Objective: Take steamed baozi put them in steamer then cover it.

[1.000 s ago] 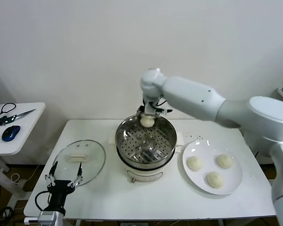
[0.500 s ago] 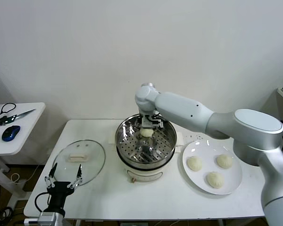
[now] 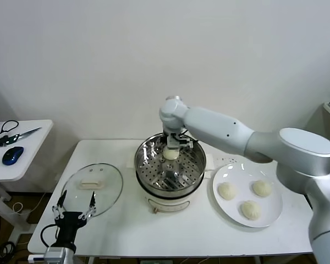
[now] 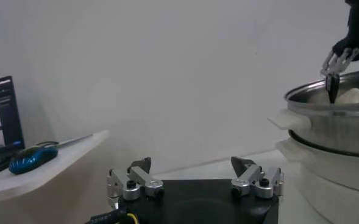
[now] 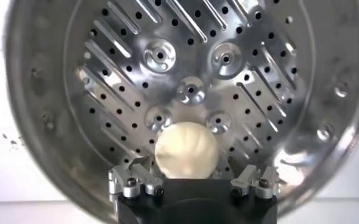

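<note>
Right gripper (image 5: 193,181) fingers open above 1 baozi (image 5: 186,151) inside the steamer (image 3: 170,170). Left gripper (image 3: 74,211) fingers open beside the cover (image 3: 92,189).

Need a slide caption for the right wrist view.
Open right gripper above the first baozi, resting on the steamer perforated tray.

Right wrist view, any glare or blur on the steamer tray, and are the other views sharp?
Right wrist view: the steamer tray shines with bright reflections, its rim soft and washed out; the baozi is fairly clear. Head view: evenly lit, soft shadows, a faint sheen on the glass cover. Left wrist view: hazy, the wall a dull grey.
</note>
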